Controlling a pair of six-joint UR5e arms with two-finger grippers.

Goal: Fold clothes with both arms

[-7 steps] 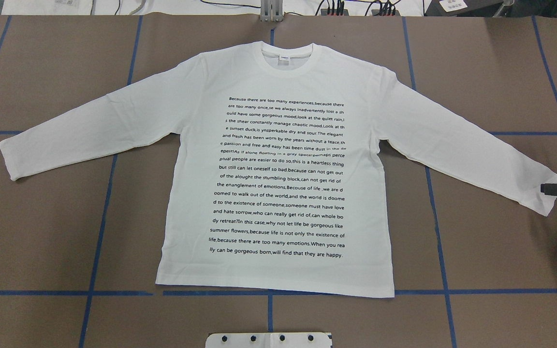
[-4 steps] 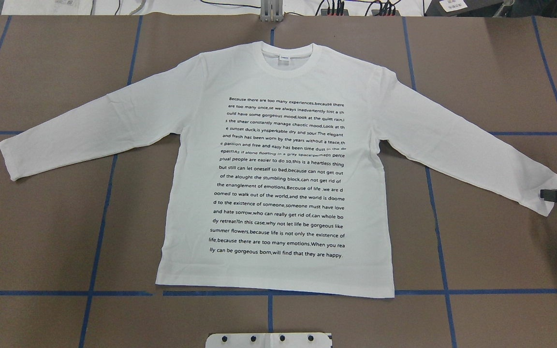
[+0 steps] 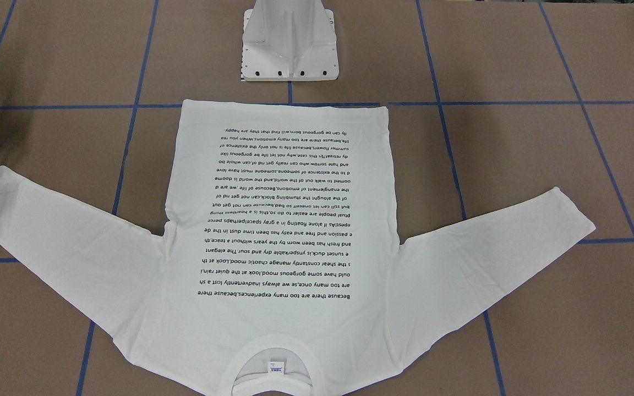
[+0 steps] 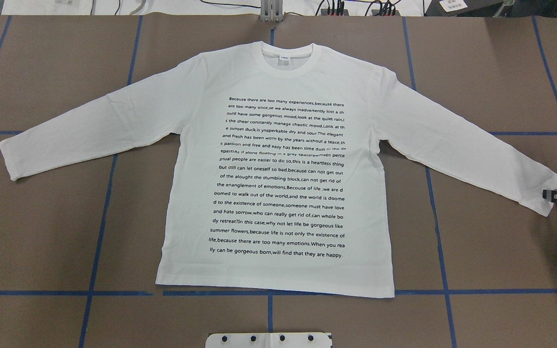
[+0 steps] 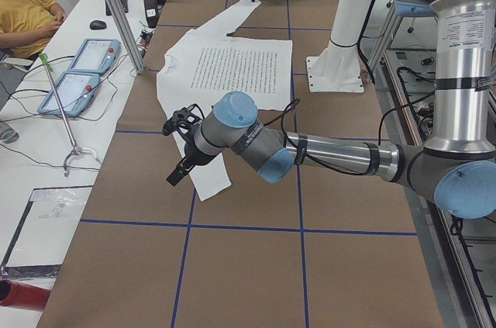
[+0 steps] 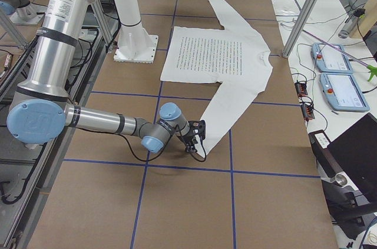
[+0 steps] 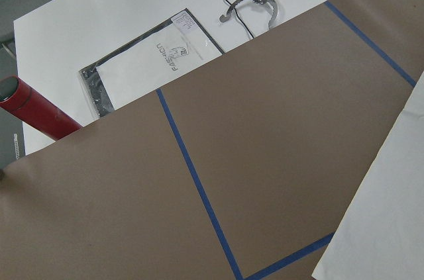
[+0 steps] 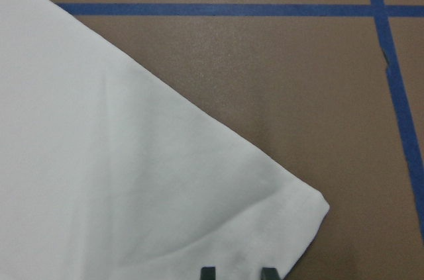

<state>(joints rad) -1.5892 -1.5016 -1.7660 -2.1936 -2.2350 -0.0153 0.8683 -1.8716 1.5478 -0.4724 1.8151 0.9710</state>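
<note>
Lying flat on the brown papered worktop (image 4: 501,241), the white long-sleeved cotton T-shirt (image 4: 278,169) offers you a cuff (image 8: 291,220) just beneath the black right gripper's (image 4: 548,195) parted, empty jaws, seemingly ready for sleeve-folding; you cannot tell how the left gripper's (image 5: 175,153) jaws stand.

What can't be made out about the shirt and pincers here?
Left pincer: open or shut unclear; seen only in the left side view.
Right pincer: body cut off by the overhead view's right edge.
Neck label: print too small, overhead view.
Collar: cut by front view's bottom edge.
</note>
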